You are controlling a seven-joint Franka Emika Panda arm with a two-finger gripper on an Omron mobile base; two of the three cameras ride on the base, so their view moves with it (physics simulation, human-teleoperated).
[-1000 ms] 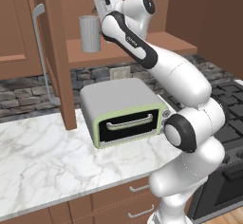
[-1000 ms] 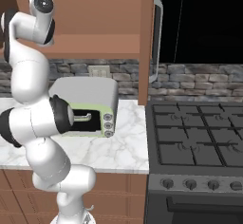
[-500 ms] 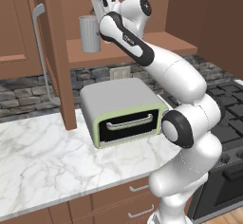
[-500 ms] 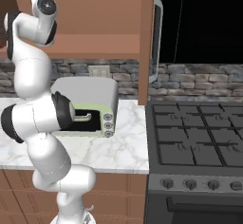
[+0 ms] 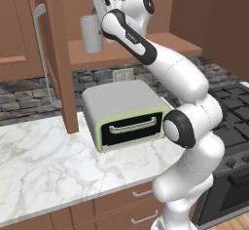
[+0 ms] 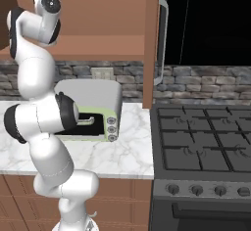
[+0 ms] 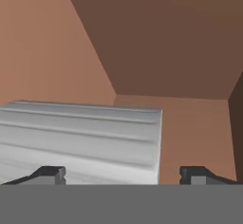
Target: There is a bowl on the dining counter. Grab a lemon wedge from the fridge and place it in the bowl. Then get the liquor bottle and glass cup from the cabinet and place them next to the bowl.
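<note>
Cabinet [image 5: 131, 53], wooden, with its door swung open above the marble surface [image 5: 44, 161]; a grey-and-green toaster oven [image 5: 124, 114] sits below it and a black stove [image 6: 206, 147] stands alongside. Arm raised to shelf height. Cup [image 5: 91, 33], a ribbed grey tumbler, stands upright on the cabinet shelf, its long axis vertical. Hand [image 7: 122, 174] is level with the cup, fingers spread wide and holding nothing. From the hand camera the cup lies just ahead, offset toward one fingertip, not centred in the gap; a sideways shift looks needed before closing. No bottle is visible on the shelf.
</note>
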